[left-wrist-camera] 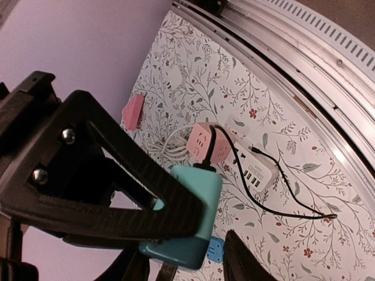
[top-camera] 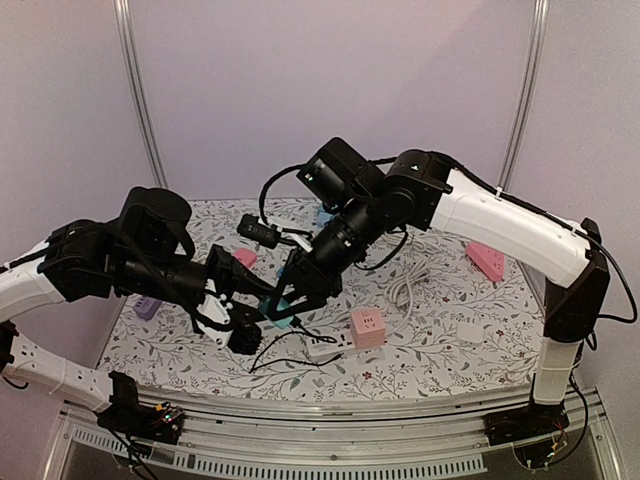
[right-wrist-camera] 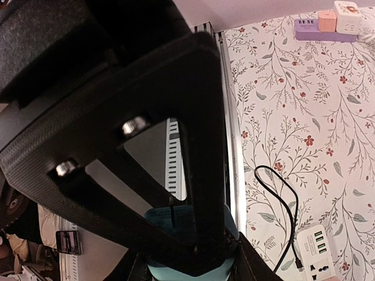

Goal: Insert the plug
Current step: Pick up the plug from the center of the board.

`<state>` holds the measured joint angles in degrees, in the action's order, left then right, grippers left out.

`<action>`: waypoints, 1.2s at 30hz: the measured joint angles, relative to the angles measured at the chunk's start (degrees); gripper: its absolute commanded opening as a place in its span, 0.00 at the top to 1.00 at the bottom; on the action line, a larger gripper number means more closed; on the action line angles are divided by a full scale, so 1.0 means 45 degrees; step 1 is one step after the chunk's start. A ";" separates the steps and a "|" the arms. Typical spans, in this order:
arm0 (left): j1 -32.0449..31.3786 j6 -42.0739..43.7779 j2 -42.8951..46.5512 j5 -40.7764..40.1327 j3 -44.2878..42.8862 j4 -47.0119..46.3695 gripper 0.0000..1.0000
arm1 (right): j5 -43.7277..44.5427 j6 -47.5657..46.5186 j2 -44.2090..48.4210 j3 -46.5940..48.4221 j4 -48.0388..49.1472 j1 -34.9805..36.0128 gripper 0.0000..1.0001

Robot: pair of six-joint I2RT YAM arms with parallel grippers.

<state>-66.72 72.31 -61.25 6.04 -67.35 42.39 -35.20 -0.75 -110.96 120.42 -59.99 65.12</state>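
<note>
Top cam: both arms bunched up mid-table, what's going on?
Both arms are on one teal plug block, which looks lifted off the table. The right gripper is clamped on it. The left gripper has a finger on either side of it, but whether it grips is unclear. A white power strip and a pink cube socket lie on the table below; the block is not plugged into either yet.

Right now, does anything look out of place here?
The teal socket cube is off the table, pinched in the right gripper; a black cable trails loose across the white power strip.
</note>
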 measured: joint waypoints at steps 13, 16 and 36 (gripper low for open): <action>-0.0282 -0.1598 -0.0029 -0.0593 0.0267 -0.0675 1.00 | 0.0423 -0.0136 0.0155 -0.0282 0.0010 0.0000 0.02; -0.0296 -0.2123 0.0291 -0.1054 0.1049 -0.1423 1.00 | 0.1243 -0.0073 0.0699 -0.0835 0.0597 -0.0078 0.01; 0.3993 0.6543 0.2924 -0.3677 0.5425 -1.3969 1.00 | 0.2968 1.0826 0.5153 -0.6484 1.1021 -0.2691 0.23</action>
<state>-48.75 101.75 -48.10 -10.50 -42.94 -20.47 -21.85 47.97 -87.77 91.24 -10.39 53.01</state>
